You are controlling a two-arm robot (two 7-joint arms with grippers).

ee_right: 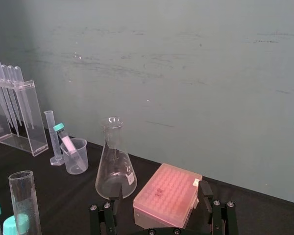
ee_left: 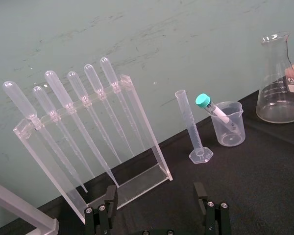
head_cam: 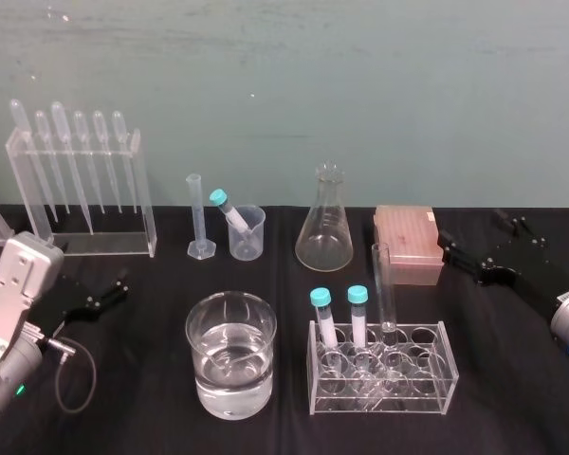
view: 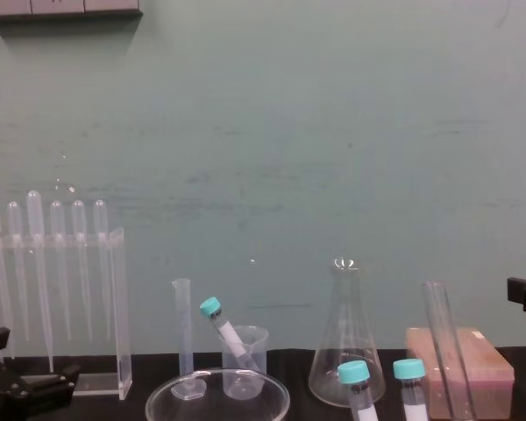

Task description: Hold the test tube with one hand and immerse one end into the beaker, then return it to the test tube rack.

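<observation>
Test tube [head_cam: 382, 284] upright in rack [head_cam: 438, 393], beaker [head_cam: 204, 332] beside — left gripper [ee_left: 155, 190], right gripper [ee_right: 159, 188] parked, jaws apart.

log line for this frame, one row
stage: pre-grasp | tube: upright in rack | beaker: clear liquid, left of rack | left end effector: open, parked left | right end effector: open, parked right

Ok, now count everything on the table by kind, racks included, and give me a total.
Pipettes: 6
Teal-capped tubes: 3
Long uncapped test tube: 1
Beaker: 1
Conical flask: 1
Graduated cylinder: 1
Small cup: 1
Pink box: 1
Pipette rack: 1
Test tube rack: 1
Total: 17
</observation>
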